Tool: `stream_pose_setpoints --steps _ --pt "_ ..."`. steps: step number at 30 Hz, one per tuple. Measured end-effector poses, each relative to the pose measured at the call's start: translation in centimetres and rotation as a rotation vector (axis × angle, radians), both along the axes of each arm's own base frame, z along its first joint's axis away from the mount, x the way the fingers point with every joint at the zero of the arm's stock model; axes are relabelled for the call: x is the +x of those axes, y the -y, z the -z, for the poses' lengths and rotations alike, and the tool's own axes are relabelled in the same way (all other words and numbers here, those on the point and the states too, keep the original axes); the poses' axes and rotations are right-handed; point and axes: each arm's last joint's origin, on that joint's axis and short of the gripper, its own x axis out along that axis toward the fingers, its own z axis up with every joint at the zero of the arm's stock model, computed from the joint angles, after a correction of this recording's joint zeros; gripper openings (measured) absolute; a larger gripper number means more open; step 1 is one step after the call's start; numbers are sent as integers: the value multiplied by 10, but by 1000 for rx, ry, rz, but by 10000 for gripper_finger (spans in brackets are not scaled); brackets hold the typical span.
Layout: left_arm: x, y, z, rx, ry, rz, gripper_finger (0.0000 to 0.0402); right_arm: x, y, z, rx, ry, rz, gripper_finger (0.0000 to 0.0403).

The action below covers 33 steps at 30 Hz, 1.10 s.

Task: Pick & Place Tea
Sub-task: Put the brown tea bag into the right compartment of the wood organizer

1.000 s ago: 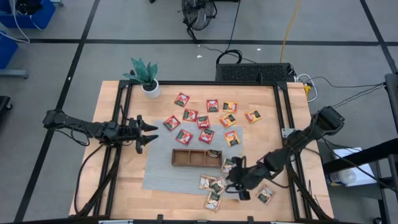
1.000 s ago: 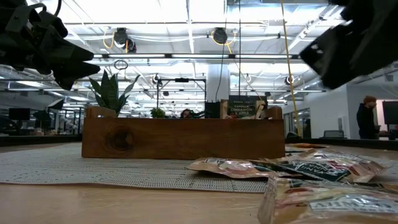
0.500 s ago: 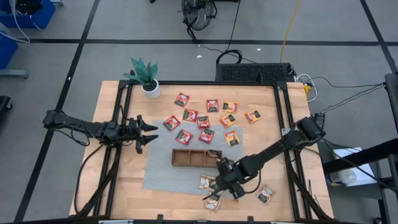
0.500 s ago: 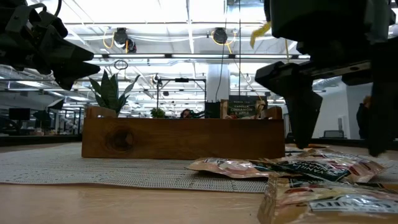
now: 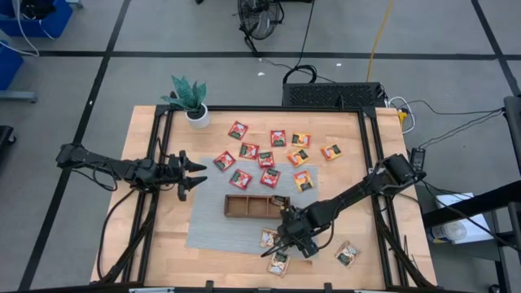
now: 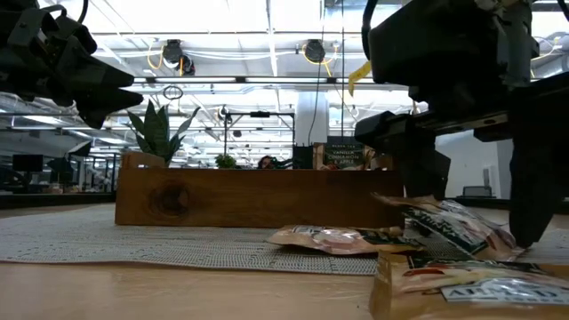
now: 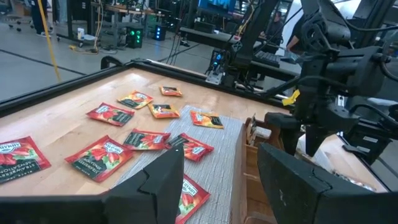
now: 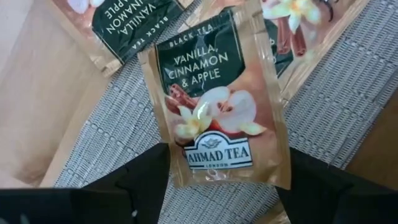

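1. From overhead, I see my right gripper (image 5: 286, 241) low over the front edge of the grey mat (image 5: 213, 226), just in front of the wooden three-compartment tray (image 5: 256, 206). A cluster of beige-and-green tea sachets (image 5: 275, 250) lies under and beside its jaws. Red and orange sachets (image 5: 264, 159) are scattered beyond the tray, well apart from those jaws. My left gripper (image 5: 194, 173) hangs off to the left, clear of everything.
2. At table level, the right gripper (image 6: 462, 218) straddles a tilted sachet (image 6: 440, 222), one finger on either side; whether they touch it I cannot tell.
3. From the left wrist, the left gripper's fingers (image 7: 165, 180) stand wide with nothing between them; red sachets (image 7: 102, 155) lie ahead.
4. From the right wrist, a Vanilla, Cinnamon & Apple sachet (image 8: 214, 109) sits between the spread fingers (image 8: 134, 180), jaws wide.
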Motion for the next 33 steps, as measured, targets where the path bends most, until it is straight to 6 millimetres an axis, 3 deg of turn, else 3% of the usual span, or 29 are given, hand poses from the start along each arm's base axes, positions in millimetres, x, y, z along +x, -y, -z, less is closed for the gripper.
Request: stream_pose_setpoints --steps 7,20,26,31,33 --pt "0 0 0 0 0 0 205 0 0 -2 3 10 2 202" --pt "0 0 0 0 0 0 205 -4 -1 -4 -3 0 -36 16" --pt "0 0 0 0 0 0 205 -11 -1 -29 -19 67 56 4" --pt "0 0 0 1 -2 0 205 -18 -6 -60 -124 292 244 3" --pt "0 0 0 0 -1 0 205 -22 -5 -62 -189 446 391 2"
